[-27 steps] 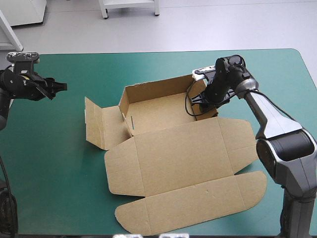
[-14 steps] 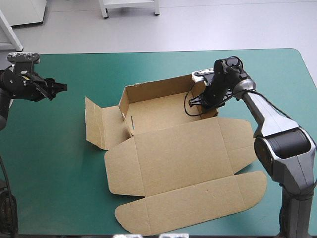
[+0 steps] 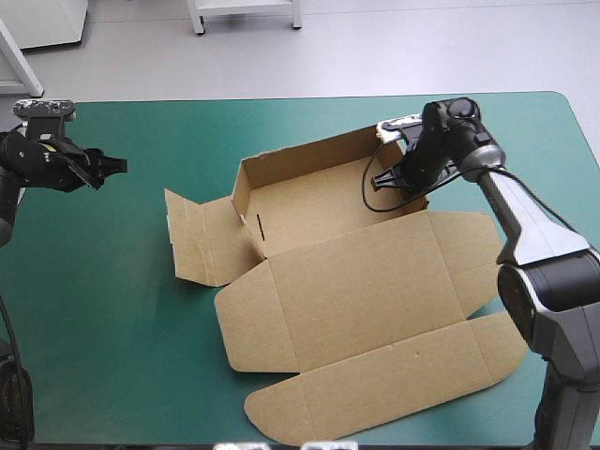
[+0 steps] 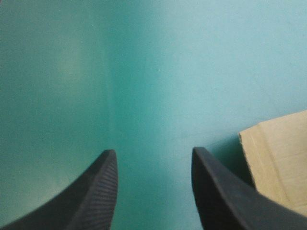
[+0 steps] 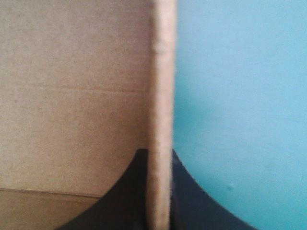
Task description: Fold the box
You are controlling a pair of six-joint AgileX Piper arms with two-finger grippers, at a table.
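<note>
— From above, where does the box (image 3: 361, 281) lie?
— On the middle of the table (image 3: 122, 319), a little toward its right edge. Its far wall and left wall stand up. The lid (image 3: 375, 375) lies flat toward the near edge, and a side flap (image 3: 202, 239) spreads toward the left edge.
— And the arms?
— The right gripper (image 3: 405, 176) sits at the box's far right corner, on the raised board there. The left gripper (image 3: 111, 167) hangs near the table's left edge, well apart from the box.
— What does the left wrist camera show?
— Its two black fingers (image 4: 96, 191) stand apart, with only the teal-green cover (image 4: 153, 72) between them. A corner of brown board lies off to one side of the gripper.
— And the right wrist camera?
— There the black fingers are pressed together on a standing edge of the box's board, which runs straight ahead from between them. Brown board fills one side of that edge, and the teal-green cover fills the other.
</note>
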